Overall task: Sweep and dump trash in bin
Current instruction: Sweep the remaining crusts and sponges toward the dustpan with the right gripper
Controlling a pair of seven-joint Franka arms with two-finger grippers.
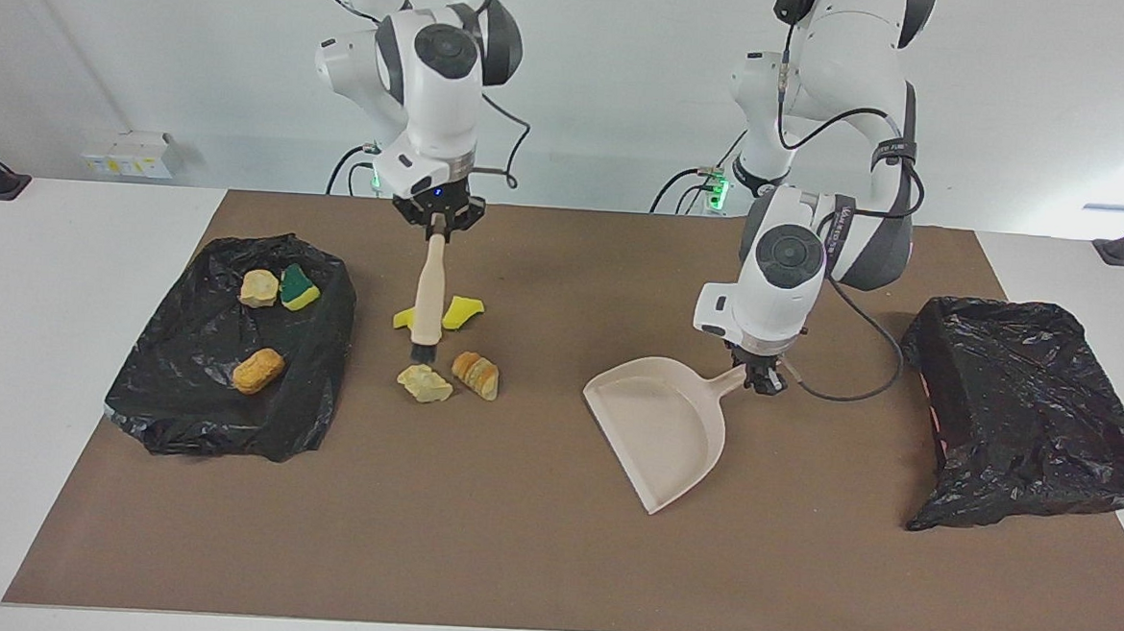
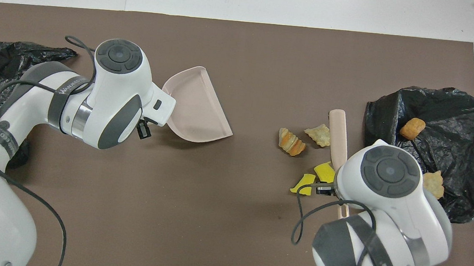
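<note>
I count seven bits of trash. Four lie loose on the brown mat (image 1: 530, 564): two yellow sponge wedges (image 1: 462, 311) nearer the robots, and just beside them, farther out, a pale tan lump (image 1: 425, 383) and an orange bread lump (image 1: 477, 375). The other three sit on the crumpled black bag (image 1: 191, 411) at the right arm's end of the table: a tan lump (image 1: 258, 287) touching a green-faced sponge (image 1: 299, 286), and an orange lump (image 1: 258, 370) farther out.

My right gripper (image 1: 438, 222) is clamped on the handle of the brush (image 1: 426, 299), which hangs nearly level over the loose pile. Its dark bristles sit above the pale tan lump; I cannot tell whether they touch it. The handle hides part of one yellow wedge in the facing view.

My left gripper (image 1: 762, 381) is closed on the handle of the beige dustpan (image 1: 657, 426). The pan is over the middle of the mat, well apart from the loose pile, with bare mat between them. I cannot tell whether its lip rests on the mat.

The bin lined with black plastic (image 1: 1028, 417) stands at the left arm's end of the table, near the left arm's elbow; a black cable (image 1: 856, 393) loops off that arm between pan and bin.
</note>
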